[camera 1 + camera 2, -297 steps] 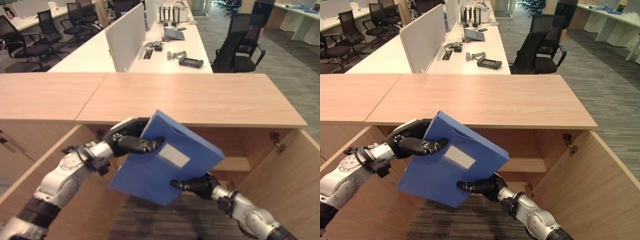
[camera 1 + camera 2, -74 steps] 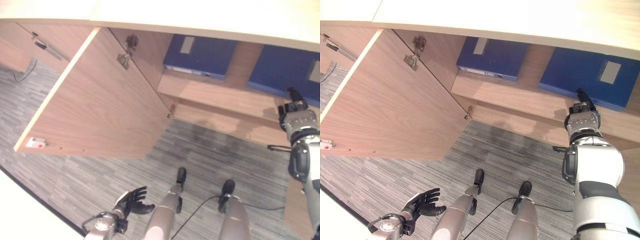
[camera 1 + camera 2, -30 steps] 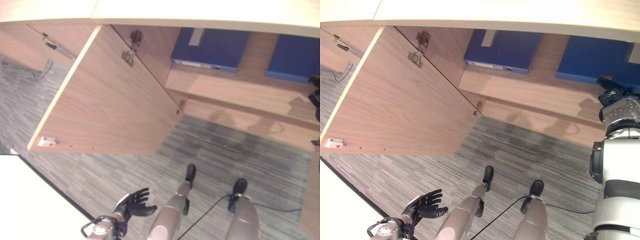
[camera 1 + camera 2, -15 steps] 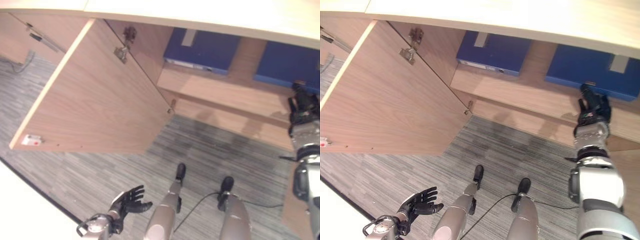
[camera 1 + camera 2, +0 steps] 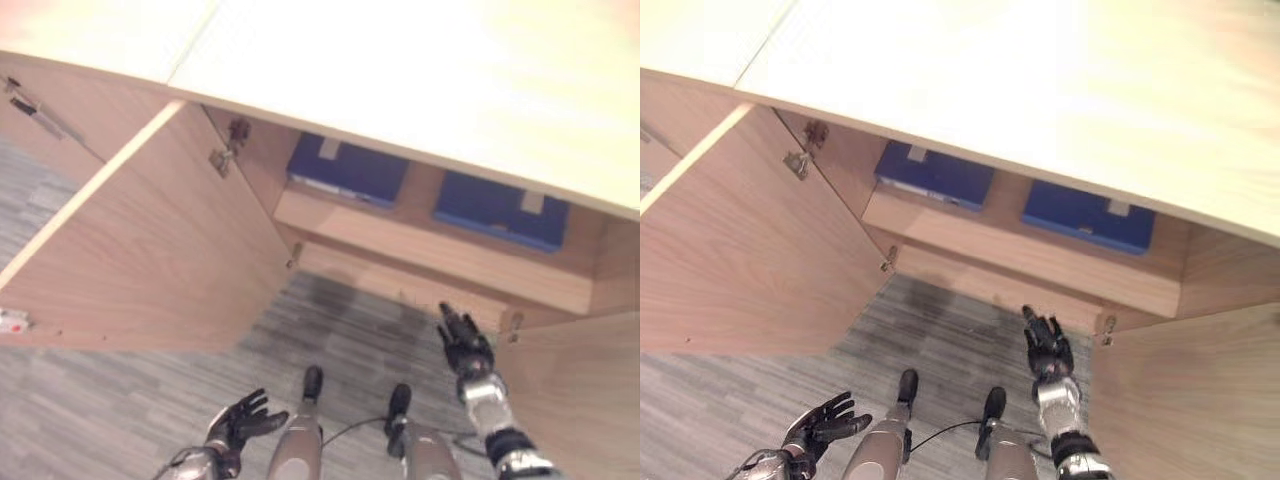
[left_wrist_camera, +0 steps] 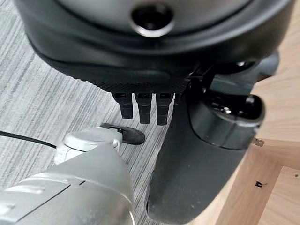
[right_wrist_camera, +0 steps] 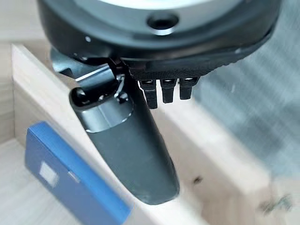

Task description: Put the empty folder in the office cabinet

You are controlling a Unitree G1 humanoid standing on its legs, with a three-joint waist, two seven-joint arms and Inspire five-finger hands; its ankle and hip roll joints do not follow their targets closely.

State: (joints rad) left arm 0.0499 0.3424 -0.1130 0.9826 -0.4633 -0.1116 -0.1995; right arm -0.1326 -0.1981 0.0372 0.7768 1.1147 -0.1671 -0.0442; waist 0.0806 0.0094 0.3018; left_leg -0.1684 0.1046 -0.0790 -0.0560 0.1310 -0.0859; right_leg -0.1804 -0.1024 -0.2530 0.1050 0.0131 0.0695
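- Left eye view looks down past a pale wooden surface (image 5: 420,90), the top of an open cabinet (image 5: 440,245) below it.
- Grey striped carpet (image 5: 120,400) covers the floor in front of the cabinet.
- One wooden door (image 5: 140,250) swings wide open on the robot's left; another door (image 5: 1180,400) stands open on the right.
- Inside, a shelf (image 5: 430,250) runs across the cabinet and carries two blue folders lying flat, side by side with a narrow gap between them.
- One folder (image 5: 348,170) lies toward the left end of the shelf; the other folder (image 5: 500,210) lies toward the right end. Neither hand touches them.
- Right hand (image 5: 462,350) is raised in front of the cabinet's lower edge, below the right-hand folder, fingers straight and holding nothing.
- Left hand (image 5: 240,422) hangs low over the carpet, well apart from the cabinet, fingers spread loosely and empty.
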